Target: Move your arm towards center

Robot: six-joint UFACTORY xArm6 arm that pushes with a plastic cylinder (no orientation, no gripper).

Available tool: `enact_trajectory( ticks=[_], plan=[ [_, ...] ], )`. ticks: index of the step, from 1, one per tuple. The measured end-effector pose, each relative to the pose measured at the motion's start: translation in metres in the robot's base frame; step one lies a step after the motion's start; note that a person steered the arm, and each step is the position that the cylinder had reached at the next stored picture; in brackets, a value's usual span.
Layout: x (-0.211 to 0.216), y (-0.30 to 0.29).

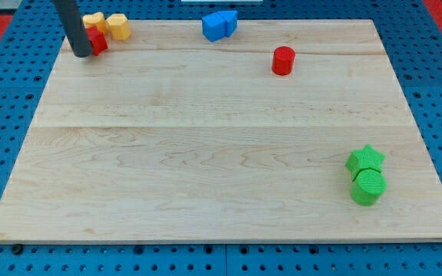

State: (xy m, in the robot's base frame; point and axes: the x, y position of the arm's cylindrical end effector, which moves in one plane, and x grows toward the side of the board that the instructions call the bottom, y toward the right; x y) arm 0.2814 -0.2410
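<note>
My tip point(82, 54) is at the view's top left corner of the wooden board point(206, 153). It touches the left side of a red block point(97, 41), whose shape is partly hidden by the rod. Two yellow blocks point(107, 23) sit just above and right of that red block. A blue block pair point(219, 24) lies at the top centre. A red cylinder point(283, 60) stands right of centre near the top. A green star block point(366, 159) and a green cylinder point(369, 186) sit together at the lower right.
The board rests on a blue pegboard surface point(6, 115) that surrounds it on all sides.
</note>
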Motion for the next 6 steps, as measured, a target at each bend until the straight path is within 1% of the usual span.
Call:
enact_trajectory(
  ticks=[3, 4, 5, 6],
  plan=[
    [-0.009, -0.014],
    [0.02, 0.015],
    [0.06, 0.097],
    [0.101, 0.203]
  ],
)
